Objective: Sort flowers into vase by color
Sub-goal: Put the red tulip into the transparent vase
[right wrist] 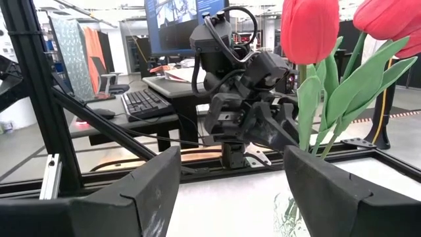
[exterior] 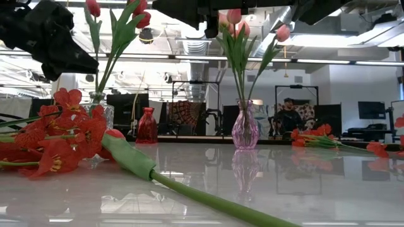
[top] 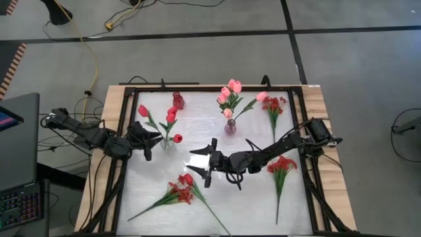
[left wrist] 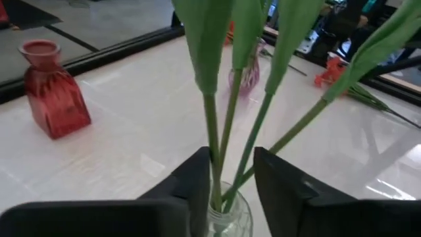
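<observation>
Red tulips [top: 171, 117] stand in a clear glass vase [top: 167, 142] at the left of the table. My left gripper [left wrist: 231, 178] is at the vase mouth [left wrist: 227, 217], open, a finger on each side of the green stems [left wrist: 231, 125]. Pink tulips [top: 230, 92] stand in a purple vase [top: 230, 127] at the far middle. My right gripper [top: 199, 164] hovers open at mid-table with nothing in it, pointing at the clear vase [right wrist: 289, 210]. Bushy red sprays lie flat on the table at the near left [top: 183, 192], the right [top: 281, 166] and the far right [top: 273, 105]. My left gripper comes level from the table's left, and its fingers stand on both sides of the tulip stems just above the vase mouth. One stem [left wrist: 215, 164] runs along the inner side of one finger [left wrist: 197, 187]. Whether they touch I cannot tell.
A red glass vase [top: 178, 100] stands without flowers at the far left. A long green-stemmed flower [exterior: 189, 189] lies across the near table beside the near-left spray. Black frame rails [top: 125, 131] edge the table. A person [exterior: 289, 116] sits in the room behind.
</observation>
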